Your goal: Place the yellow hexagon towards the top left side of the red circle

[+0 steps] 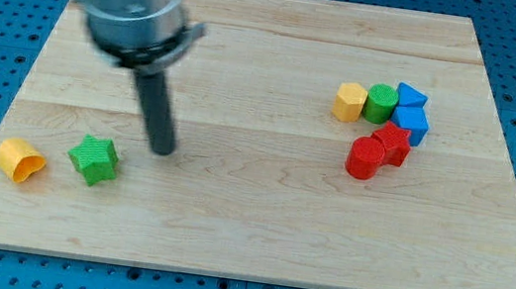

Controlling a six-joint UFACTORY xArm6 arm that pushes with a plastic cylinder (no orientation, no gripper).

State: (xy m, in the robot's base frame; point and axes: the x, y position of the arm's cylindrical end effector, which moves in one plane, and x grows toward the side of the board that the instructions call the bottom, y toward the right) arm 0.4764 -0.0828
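Observation:
The yellow hexagon [349, 102] sits at the view's right, touching the left side of a green round block [380, 102]. The red circle [365, 158] lies just below them, with the yellow hexagon above it and slightly to its left. A second red block [393, 142] touches the red circle's upper right. My tip [163, 149] rests on the board far to the left of this cluster, just right of and above a green star [94, 159].
Two blue blocks [411, 96] [412, 123] sit right of the green round block. A yellow block [19, 160] lies near the board's lower left, left of the green star. The wooden board [246, 233] lies on a blue perforated surface.

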